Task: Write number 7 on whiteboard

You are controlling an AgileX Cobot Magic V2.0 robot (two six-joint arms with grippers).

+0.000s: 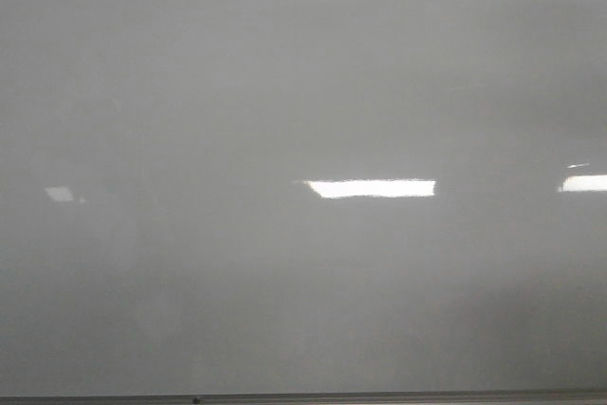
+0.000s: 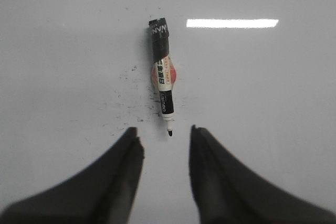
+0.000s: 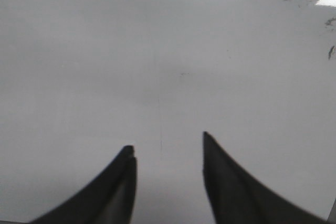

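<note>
The whiteboard fills the front view, glossy grey with bright light reflections, and neither gripper shows there. In the left wrist view a marker lies flat on the whiteboard, with a black cap end, a white label, and its bare black tip pointing at my left gripper. That gripper is open and hovers just short of the tip, touching nothing. My right gripper is open over bare whiteboard. The number 7 is not in view.
A thin grey edge strip runs along the near side of the board. Dark ink specks lie beside the marker. More smudges mark the board near the right gripper, and a faint thin line runs ahead of it.
</note>
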